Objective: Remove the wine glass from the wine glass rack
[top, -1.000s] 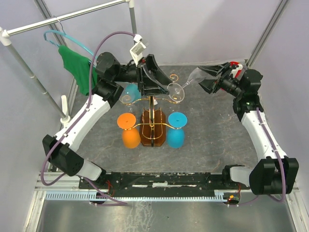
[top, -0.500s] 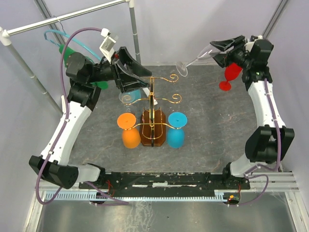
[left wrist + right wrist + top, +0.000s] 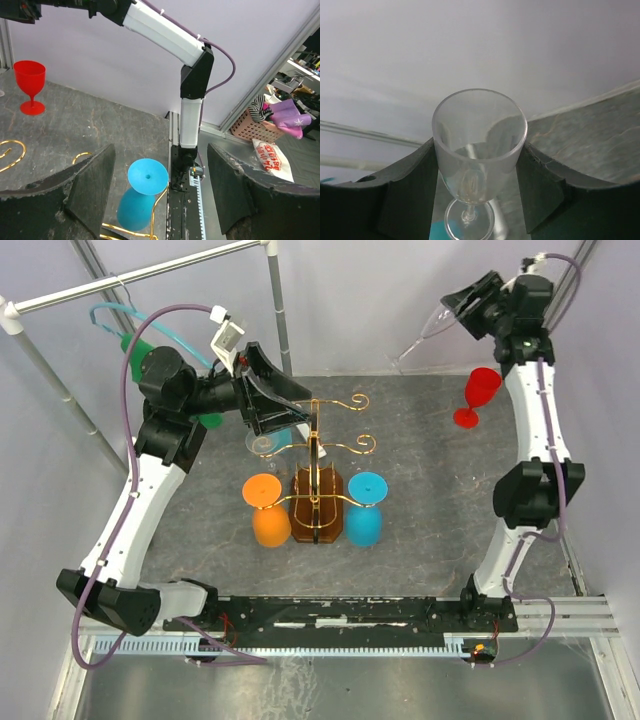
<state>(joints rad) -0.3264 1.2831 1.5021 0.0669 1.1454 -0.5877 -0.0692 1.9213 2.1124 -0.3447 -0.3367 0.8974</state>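
The gold wire wine glass rack (image 3: 318, 465) stands on its dark wooden base mid-table. An orange glass (image 3: 268, 510) and a blue glass (image 3: 365, 508) hang upside down on it, and another glass (image 3: 268, 439) hangs at its back left. My right gripper (image 3: 458, 315) is shut on a clear wine glass (image 3: 420, 340), held high at the back right, well away from the rack. In the right wrist view the clear glass's bowl (image 3: 477, 135) sits between the pads. My left gripper (image 3: 292, 405) is open and empty just left of the rack's top scrolls. The left wrist view shows the blue glass (image 3: 145, 187) below its gripper (image 3: 160, 160).
A red wine glass (image 3: 478, 395) stands upright on the table at the back right, also in the left wrist view (image 3: 29, 85). A hanger with green cloth (image 3: 140, 345) hangs on the rail at the back left. Frame posts stand at the back.
My right gripper has moved the clear glass away from the rack, back and to the right. My left gripper has drawn back left from the rack top.
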